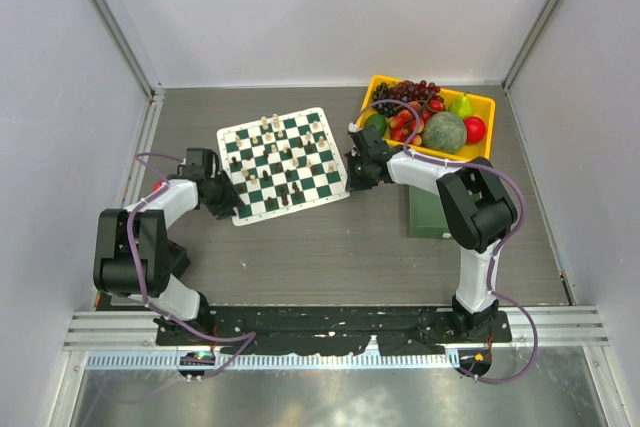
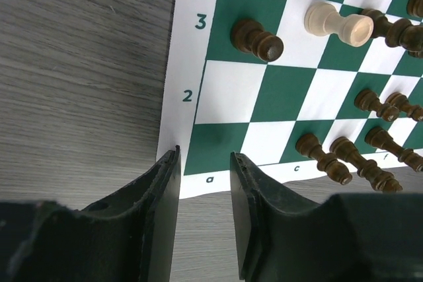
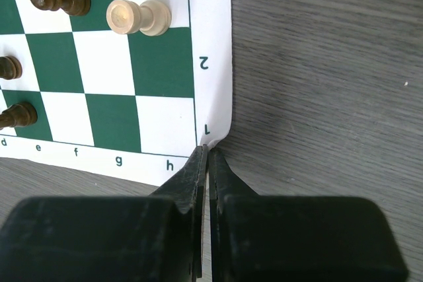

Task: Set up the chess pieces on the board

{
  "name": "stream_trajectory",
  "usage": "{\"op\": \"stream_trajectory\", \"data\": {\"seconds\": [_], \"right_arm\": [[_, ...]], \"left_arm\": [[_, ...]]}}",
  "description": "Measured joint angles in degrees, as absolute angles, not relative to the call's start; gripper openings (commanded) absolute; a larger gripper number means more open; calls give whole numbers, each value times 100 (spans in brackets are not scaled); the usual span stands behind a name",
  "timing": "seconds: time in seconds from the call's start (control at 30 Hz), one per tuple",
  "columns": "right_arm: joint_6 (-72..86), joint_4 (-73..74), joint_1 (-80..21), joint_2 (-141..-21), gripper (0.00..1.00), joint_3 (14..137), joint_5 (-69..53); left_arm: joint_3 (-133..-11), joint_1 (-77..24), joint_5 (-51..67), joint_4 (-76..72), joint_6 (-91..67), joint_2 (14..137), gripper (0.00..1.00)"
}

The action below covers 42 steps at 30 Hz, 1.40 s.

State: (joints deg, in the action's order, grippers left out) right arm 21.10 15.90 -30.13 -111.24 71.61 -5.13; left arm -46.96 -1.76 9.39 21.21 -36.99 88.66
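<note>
barely begun: pieces [image 2: 334, 23] sit scattered over the board [image 1: 285, 165] at mid counter [image 1: 330, 247], light and dark mixed, no home rank filled. left claw [image 2: 205, 156] is parted, empty, straddling the a1 corner; right claw [image 3: 203, 153] looks pinched tight on the h1 corner.

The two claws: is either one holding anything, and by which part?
The right gripper seems pinched shut on the board at its white h1 corner. The left gripper is open, holding nothing.

Grey wood-grain tabletop [image 1: 300, 257] between plain white walls [image 1: 330, 7], aluminium rail [image 1: 560, 325] along near edge.
</note>
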Motion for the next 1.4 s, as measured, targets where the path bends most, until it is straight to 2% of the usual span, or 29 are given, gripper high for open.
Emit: {"op": "stream_trajectory", "data": {"seconds": [0.17,0.27,0.6,0.67,0.7,0.8,0.83,0.93,1.13,1.4], "right_arm": [[2112,1590,-3013,-11124,5,7161,-513],[2112,1590,-3013,-11124,5,7161,-515],[2112,1590,-3013,-11124,5,7161,-515],[2110,1590,-3013,-11124,5,7161,-517],[2110,1590,-3013,-11124,5,7161,-517],[2110,1588,-3013,-11124,5,7161,-517],[2112,1590,-3013,-11124,5,7161,-519],[2110,1594,-3013,-11124,5,7161,-530],[2112,1594,-3013,-11124,5,7161,-534],[2110,1594,-3013,-11124,5,7161,-543]], "left_arm": [[-4711,-174,991,2143,-3675,8941,27],[-4711,-174,1015,2147,-3660,8962,10],[-4713,-174,1061,2163,-3555,9006,1],[-4713,-174,1063,2163,-3555,9006,3],[-4713,-174,1061,2163,-3555,9006,9],[-4713,-174,1057,2165,-3544,9002,38],[-4713,-174,1061,2163,-3562,8986,44],[-4713,-178,989,2220,-3573,8840,51],[-4718,-174,508,2528,-3638,8449,54],[-4777,-174,381,2687,-3699,8676,50]]}}
